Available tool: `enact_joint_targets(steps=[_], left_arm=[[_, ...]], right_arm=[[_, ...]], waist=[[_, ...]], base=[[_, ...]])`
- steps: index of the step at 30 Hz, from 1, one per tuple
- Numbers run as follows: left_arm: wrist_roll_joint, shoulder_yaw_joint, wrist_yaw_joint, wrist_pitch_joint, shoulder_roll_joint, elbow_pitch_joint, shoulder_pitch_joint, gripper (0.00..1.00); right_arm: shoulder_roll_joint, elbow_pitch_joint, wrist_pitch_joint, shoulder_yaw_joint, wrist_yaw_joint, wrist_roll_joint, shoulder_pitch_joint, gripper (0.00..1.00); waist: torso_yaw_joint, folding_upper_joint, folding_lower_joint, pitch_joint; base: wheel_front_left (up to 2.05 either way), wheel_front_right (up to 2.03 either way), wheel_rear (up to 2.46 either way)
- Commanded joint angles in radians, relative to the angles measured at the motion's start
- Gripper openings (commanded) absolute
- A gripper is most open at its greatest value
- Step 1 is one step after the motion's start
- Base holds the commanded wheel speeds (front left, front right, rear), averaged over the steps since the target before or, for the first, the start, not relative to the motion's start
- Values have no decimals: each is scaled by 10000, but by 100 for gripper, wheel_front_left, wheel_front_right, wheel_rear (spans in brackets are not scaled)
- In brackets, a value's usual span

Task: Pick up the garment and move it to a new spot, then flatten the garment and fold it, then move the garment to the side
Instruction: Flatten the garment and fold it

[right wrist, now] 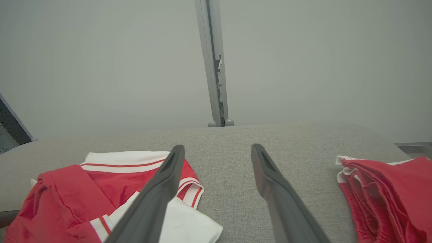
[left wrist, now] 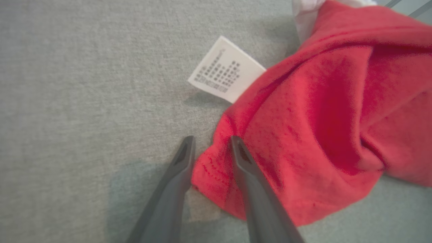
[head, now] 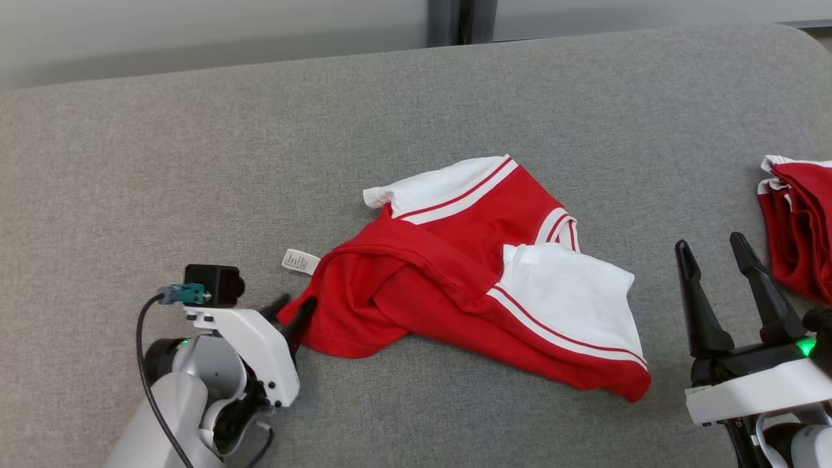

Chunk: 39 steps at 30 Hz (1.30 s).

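Note:
A crumpled red garment [head: 455, 273] with white sleeves and striped trim lies in the middle of the grey surface. Its white care label [head: 301, 261] sticks out at the left. My left gripper [head: 298, 302] sits low at the garment's left corner. In the left wrist view the garment [left wrist: 320, 128] has its red edge lying between the two fingers of the left gripper [left wrist: 212, 141], whose jaws stand apart, beside the label [left wrist: 226, 69]. My right gripper [head: 710, 244] is open and empty to the right of the garment. In the right wrist view, the right gripper [right wrist: 217, 148] hovers beside the garment [right wrist: 84, 189].
A second red and white bundle of clothing [head: 803, 227] lies at the right edge, close to my right gripper, and is seen again in the right wrist view [right wrist: 388, 195]. The grey padded surface [head: 195, 162] stretches far to the left and back. A pale wall stands behind.

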Motion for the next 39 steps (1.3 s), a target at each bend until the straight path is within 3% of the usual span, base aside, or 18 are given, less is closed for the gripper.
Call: enact_joint_targets(steps=[1, 8, 13, 21, 25, 33, 39], left_arm=[[-304, -416, -151, 617, -248, 109, 586, 0], [-452, -514, -75, 838, 166, -842, 882, 0], [169, -241, 418, -239, 391, -1513, 578, 0], [2081, 201, 1472, -2474, 1321, -2378, -1103, 0], [2859, 56, 1686, -3234, 1641, -2629, -1538, 0], [2275, 369, 2369, -4113, 1220, -2172, 825, 0], [1607, 507, 2177, -4928, 630, -986, 1872, 0]], right_arm=[[-18, 64, -108, -48, 1, 54, -131, 100], [55, 174, -183, -71, 1, 100, -146, 100], [102, 252, -239, -70, 1, 83, -203, 100], [91, 349, -307, -46, 1, 56, -289, 100], [104, 325, -347, -104, 1, 48, -208, 100], [187, 293, -332, -250, 1, 28, 26, 100], [121, 205, -170, -354, 1, -5, 34, 100]], waist=[[18, 0, 0, -52], [96, 0, 0, -108], [153, 0, 0, -118], [113, 0, 0, -299], [127, 0, 0, -344], [170, 0, 0, -322], [442, 0, 0, -306]], base=[[0, 0, 0], [0, 0, 0], [0, 0, 0], [0, 0, 0], [0, 0, 0], [0, 0, 0], [0, 0, 0]])
